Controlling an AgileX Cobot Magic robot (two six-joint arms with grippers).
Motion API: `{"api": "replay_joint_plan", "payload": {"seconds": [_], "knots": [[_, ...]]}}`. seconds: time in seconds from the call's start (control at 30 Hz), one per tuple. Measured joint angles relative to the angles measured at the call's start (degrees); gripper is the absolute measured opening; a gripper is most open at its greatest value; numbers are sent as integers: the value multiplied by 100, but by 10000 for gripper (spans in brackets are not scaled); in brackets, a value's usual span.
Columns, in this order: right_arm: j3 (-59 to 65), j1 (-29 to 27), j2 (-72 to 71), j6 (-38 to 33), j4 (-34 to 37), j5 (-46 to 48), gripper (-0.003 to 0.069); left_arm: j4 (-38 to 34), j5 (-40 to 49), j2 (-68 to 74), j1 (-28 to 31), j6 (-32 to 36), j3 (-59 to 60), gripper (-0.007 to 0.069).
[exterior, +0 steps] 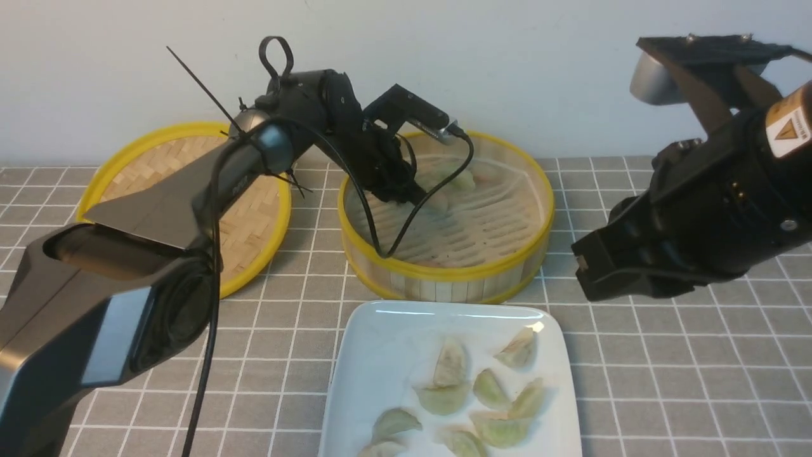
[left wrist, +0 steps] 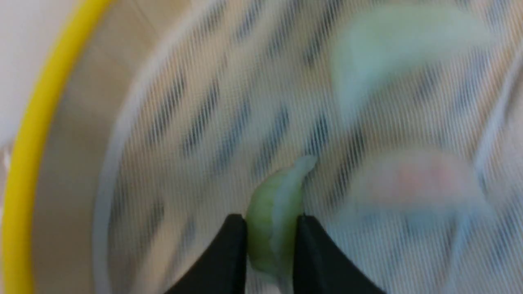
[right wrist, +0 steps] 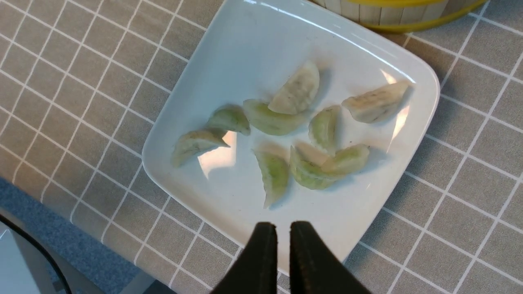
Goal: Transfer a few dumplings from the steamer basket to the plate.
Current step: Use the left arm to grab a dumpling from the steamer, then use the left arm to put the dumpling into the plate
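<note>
Two glossy black arms: left arm with looped black cable and zip ties; right arm bearing yellow-triangle warning label

Inside the steamer basket, the left gripper and its looping cable fill the left half; the right half is open from above. The lid lies just left of the basket. Just in front of it, the plate holds 9 dumplings, but the strip nearest the basket is bare. To the right, the right gripper hangs over open tablecloth.
</note>
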Motion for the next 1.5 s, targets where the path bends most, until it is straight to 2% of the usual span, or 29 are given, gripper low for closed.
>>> {"api": "replay_joint_plan", "payload": {"seconds": [0.17, 0.33, 0.53, 0.63, 0.9, 1.13, 1.33, 1.5], "knots": [[0, 0, 0, 0, 0, 0, 37, 353, 770, -646, 0, -566, 16, 122], [5, 0, -50, -188, 0, 0, 37, 373, 1665, -1505, 0, -744, 16, 122], [6, 0, -529, -282, -107, 0, 37, 367, 1863, -2362, 0, -1002, 16, 122], [6, 0, -997, -251, -359, 12, 37, 235, 1884, -2946, -45, -1373, 205, 122], [311, 0, -2898, 325, -1477, -240, 37, 0, 1899, -4523, -696, -1743, 2873, 122], [1659, 0, -4762, 655, -1809, -1103, 37, 209, 1880, -4105, -1324, -1759, 4459, 122], [2582, 0, -6231, 688, -1832, -2134, 37, 249, 1739, -3370, -1365, -1834, 4550, 122], [2952, 0, -6930, 635, -1837, -2429, 37, 351, 1575, -2934, -1365, -1834, 4550, 143]]}}
